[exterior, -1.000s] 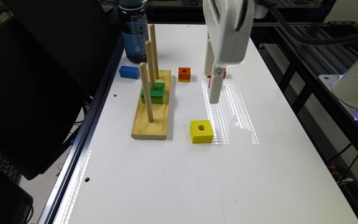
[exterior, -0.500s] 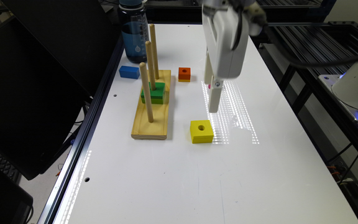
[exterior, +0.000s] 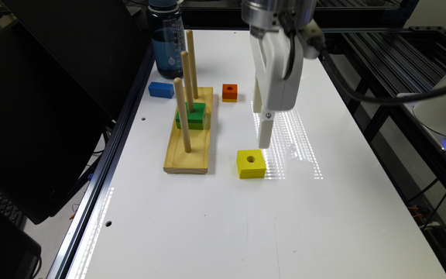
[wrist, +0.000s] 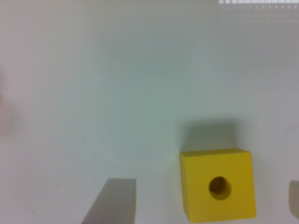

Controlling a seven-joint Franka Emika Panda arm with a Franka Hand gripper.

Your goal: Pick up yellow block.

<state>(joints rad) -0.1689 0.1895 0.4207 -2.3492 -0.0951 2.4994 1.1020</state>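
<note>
We hold our gripper [exterior: 265,142] above the table [exterior: 215,232] with its fingers spread and empty, straddling the yellow block [exterior: 251,163], which lies flat just beside the wooden peg base [exterior: 189,151], so that, by our judgement, a straight descent can clasp it.

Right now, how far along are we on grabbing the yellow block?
Done: the gripper is positioned close above the yellow block. In hand: alignment; in the wrist view the block sits between the two open fingers, nearer one of them, and untouched. Left: centre over it, lower, close and lift. The block lies flat on the white table, apart from the peg board.
</note>
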